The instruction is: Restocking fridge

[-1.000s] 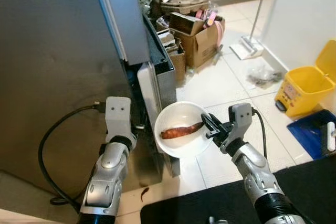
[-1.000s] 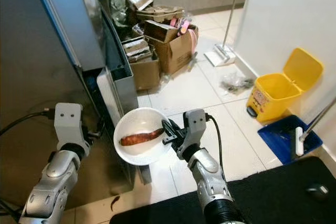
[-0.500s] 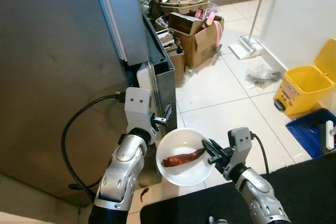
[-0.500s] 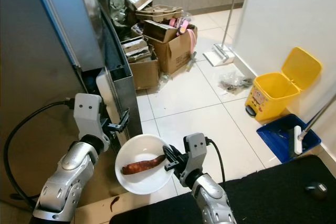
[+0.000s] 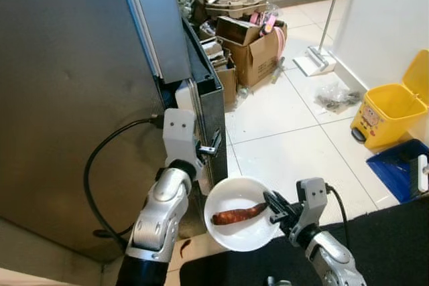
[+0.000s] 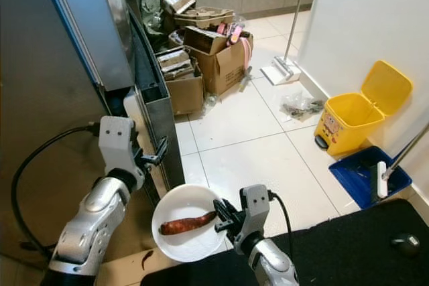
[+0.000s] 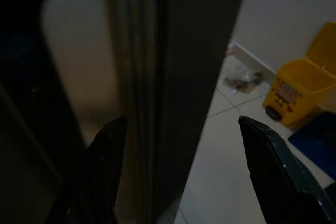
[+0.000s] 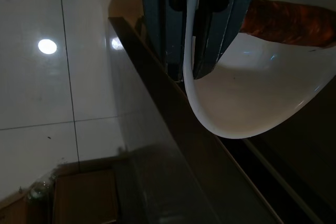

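Left gripper [image 7: 178, 156]: fingers spread, straddling the fridge door [image 5: 206, 108] edge. Right gripper [image 5: 277, 207]: fingers pinching the rim of the bowl [image 5: 241, 232], held low beside the door, sweet potato [image 5: 238, 214] inside. Recommendation: pull the door wide first, keeping the bowl level and clear of its swing.

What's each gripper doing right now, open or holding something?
Left gripper: open, fingers straddling the fridge door edge.
Right gripper: shut on the white bowl rim; sweet potato inside.

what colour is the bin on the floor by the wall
Yellow, lid tipped open; the bin shows best in the right eye view.
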Tool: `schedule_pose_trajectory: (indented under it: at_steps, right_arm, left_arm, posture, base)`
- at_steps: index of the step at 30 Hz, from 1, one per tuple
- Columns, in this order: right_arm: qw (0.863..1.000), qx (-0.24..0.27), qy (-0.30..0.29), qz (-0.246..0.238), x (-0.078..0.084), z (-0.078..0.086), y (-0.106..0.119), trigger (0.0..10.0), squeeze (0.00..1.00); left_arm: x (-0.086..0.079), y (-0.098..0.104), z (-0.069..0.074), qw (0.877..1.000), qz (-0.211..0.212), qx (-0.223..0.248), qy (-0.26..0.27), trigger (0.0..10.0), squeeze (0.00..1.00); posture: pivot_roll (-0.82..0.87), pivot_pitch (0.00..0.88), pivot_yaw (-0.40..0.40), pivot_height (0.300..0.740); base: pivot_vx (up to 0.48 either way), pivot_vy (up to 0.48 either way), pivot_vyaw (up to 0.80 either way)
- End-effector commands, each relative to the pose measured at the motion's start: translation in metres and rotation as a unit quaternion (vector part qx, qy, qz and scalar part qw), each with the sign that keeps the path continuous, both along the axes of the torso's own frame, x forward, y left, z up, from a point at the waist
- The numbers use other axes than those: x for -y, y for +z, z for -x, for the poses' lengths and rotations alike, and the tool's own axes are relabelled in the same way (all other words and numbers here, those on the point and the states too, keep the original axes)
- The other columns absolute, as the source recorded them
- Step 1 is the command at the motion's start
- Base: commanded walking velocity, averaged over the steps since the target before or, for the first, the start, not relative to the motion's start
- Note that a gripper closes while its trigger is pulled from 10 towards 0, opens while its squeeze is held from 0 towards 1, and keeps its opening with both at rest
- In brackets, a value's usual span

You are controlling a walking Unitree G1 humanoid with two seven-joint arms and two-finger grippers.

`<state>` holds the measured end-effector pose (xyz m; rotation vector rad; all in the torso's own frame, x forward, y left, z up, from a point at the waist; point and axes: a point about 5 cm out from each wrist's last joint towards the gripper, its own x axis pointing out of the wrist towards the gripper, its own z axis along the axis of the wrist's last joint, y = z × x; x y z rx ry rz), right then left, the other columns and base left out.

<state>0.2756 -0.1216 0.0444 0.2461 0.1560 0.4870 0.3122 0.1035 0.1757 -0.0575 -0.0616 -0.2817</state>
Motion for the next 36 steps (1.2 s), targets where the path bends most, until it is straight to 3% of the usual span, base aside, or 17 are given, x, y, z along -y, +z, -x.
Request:
schedule_pose_trajectory:
  at_steps: [1,11,16,21,22,23,24,26,27,28,29,30,32,35,36]
  right_arm:
    - [1.000,-0.001,-0.001,-0.007,-0.001,0.001,0.001,10.0,0.00]
    - [1.000,0.005,-0.004,-0.014,-0.004,0.005,0.004,10.0,0.00]
    - [1.000,0.006,-0.008,-0.015,-0.002,0.006,0.004,10.0,0.00]
    - [1.000,0.003,-0.008,-0.013,-0.001,0.007,0.003,10.0,0.00]
    - [1.000,0.003,-0.008,-0.013,-0.001,0.006,0.003,10.0,0.00]
    - [1.000,0.004,-0.008,-0.012,-0.001,0.005,0.004,10.0,0.00]
    - [1.000,0.004,-0.008,-0.012,-0.001,0.005,0.004,10.0,0.00]
    - [1.000,0.005,-0.009,-0.013,-0.001,0.004,0.005,10.0,0.00]
    - [1.000,0.005,-0.009,-0.013,-0.001,0.004,0.005,10.0,0.00]
    - [1.000,0.005,-0.010,-0.013,-0.001,0.003,0.005,10.0,0.00]
    - [1.000,0.005,-0.010,-0.013,-0.001,0.003,0.005,10.0,0.00]
    - [1.000,0.005,-0.011,-0.013,-0.002,0.003,0.006,10.0,0.00]
    - [1.000,0.005,-0.012,-0.013,-0.002,0.004,0.005,10.0,0.00]
    - [1.000,0.005,-0.015,-0.012,-0.001,0.005,0.005,10.0,0.00]
    - [1.000,0.005,-0.015,-0.012,-0.001,0.005,0.005,10.0,0.00]
  left_arm:
    - [0.003,-0.006,-0.001,1.000,0.006,-0.011,-0.004,10.0,0.00]
    - [-0.004,0.002,-0.036,0.999,0.003,0.005,0.045,10.0,0.00]
    - [-0.010,0.003,-0.039,0.999,0.008,0.004,0.048,10.0,0.00]
    - [0.002,-0.003,-0.037,0.999,0.023,-0.011,0.029,10.0,0.00]
    - [0.015,-0.004,-0.035,0.999,0.032,-0.014,0.014,10.0,0.00]
    - [0.039,-0.005,-0.032,0.999,0.049,-0.018,-0.016,10.0,0.00]
    - [0.039,-0.005,-0.032,0.999,0.049,-0.018,-0.016,10.0,0.00]
    - [0.057,-0.004,-0.030,0.997,0.060,-0.022,-0.041,10.0,0.00]
    - [0.057,-0.004,-0.030,0.997,0.060,-0.022,-0.041,10.0,0.00]
    - [0.070,-0.003,-0.028,0.995,0.069,-0.027,-0.065,10.0,0.00]
    - [0.070,-0.003,-0.028,0.995,0.069,-0.027,-0.065,10.0,0.00]
    - [0.087,0.001,-0.024,0.990,0.086,-0.037,-0.108,10.0,0.00]
    - [0.110,0.006,-0.013,0.968,0.125,-0.067,-0.208,10.0,0.00]
    - [0.117,0.013,0.004,0.932,0.150,-0.084,-0.318,10.0,0.00]
    - [0.117,0.013,0.004,0.932,0.150,-0.084,-0.318,10.0,0.00]
  posture:
    - [-0.09,0.169,0.050,0.717]
    - [-0.10,0.182,0.069,0.717]
    - [-0.10,0.186,0.072,0.717]
    - [-0.10,0.187,0.070,0.717]
    - [-0.10,0.187,0.073,0.717]
    - [-0.10,0.186,0.073,0.717]
    - [-0.10,0.186,0.073,0.717]
    - [-0.10,0.187,0.074,0.717]
    - [-0.10,0.187,0.074,0.717]
    - [-0.10,0.187,0.074,0.717]
    - [-0.10,0.187,0.074,0.717]
    - [-0.11,0.187,0.079,0.717]
    - [-0.11,0.187,0.081,0.717]
    - [-0.11,0.189,0.082,0.717]
    - [-0.11,0.189,0.082,0.717]
  base:
    - [0.000,0.000,0.00]
    - [0.000,0.000,0.00]
    - [0.000,0.000,0.00]
    - [0.000,0.000,0.00]
    - [0.000,0.000,0.00]
    - [0.000,0.000,0.00]
    - [0.000,0.000,0.00]
    - [0.000,0.000,0.00]
    - [0.000,0.000,0.00]
    - [0.000,0.000,0.00]
    - [0.000,0.000,0.00]
    - [0.000,0.000,0.00]
    - [0.000,0.000,0.00]
    - [0.000,0.000,0.00]
    - [0.000,0.000,0.00]
